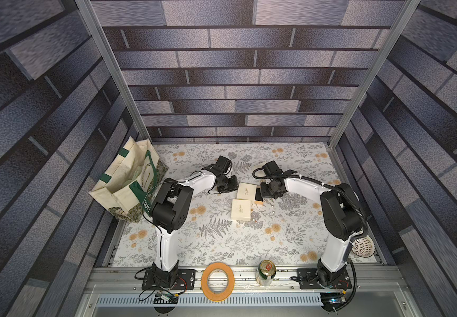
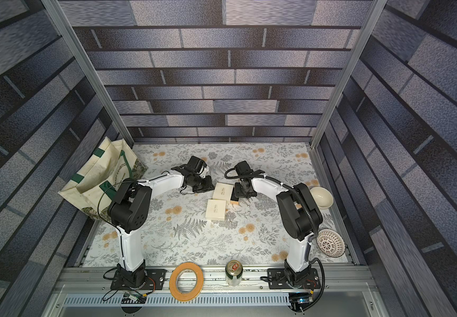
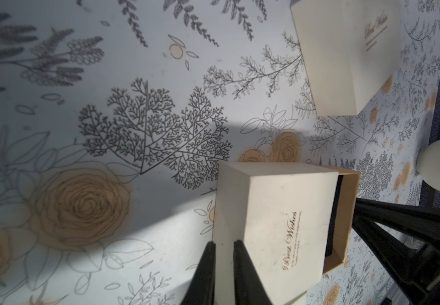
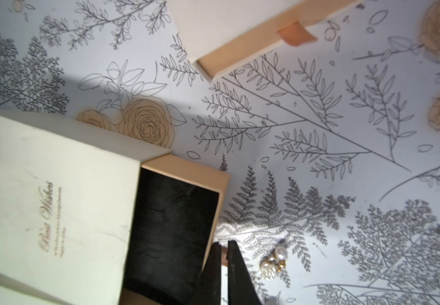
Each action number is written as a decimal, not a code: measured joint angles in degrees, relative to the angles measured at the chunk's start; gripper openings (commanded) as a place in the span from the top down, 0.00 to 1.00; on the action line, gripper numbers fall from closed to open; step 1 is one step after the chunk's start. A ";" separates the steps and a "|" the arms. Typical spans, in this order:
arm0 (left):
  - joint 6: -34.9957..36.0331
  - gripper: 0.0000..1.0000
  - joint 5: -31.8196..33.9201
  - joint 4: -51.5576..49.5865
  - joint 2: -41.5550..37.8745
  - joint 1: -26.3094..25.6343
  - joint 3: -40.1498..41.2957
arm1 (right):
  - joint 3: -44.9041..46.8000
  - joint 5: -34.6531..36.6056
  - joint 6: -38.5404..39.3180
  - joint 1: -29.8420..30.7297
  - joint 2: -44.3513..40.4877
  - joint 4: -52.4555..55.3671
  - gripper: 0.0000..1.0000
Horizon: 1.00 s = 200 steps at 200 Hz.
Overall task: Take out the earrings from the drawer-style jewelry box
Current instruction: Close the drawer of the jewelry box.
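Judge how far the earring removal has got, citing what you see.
Done: the drawer is pulled out, its visible black lining bare, and earrings lie on the table beside it. In hand: left gripper is at the sleeve but doesn't clamp it; right gripper pinches what looks like the drawer's tab. Left: the second box is closed; its contents are hidden.

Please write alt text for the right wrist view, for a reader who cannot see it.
A cream jewelry box lies on the flowered table, its black-lined drawer pulled partly out and looking empty. The right gripper pinches the drawer's pull tab; pearl earrings lie beside it on the table.
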<state>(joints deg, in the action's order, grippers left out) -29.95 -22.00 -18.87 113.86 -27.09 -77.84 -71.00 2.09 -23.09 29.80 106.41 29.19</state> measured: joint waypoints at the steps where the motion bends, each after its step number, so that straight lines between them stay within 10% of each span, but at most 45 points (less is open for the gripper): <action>1: 0.00 0.83 0.00 0.00 0.00 0.00 0.00 | 0.00 -0.09 0.02 0.00 0.00 -0.04 0.90; 200: -0.02 0.83 3.26 -0.07 -0.81 -0.59 3.08 | -5.44 -3.72 1.25 4.00 4.26 -1.57 0.89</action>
<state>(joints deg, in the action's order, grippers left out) -29.98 -18.74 -18.94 113.06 -27.68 -74.76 -76.44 -1.63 -21.85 33.80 110.67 27.62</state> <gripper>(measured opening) 0.168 0.107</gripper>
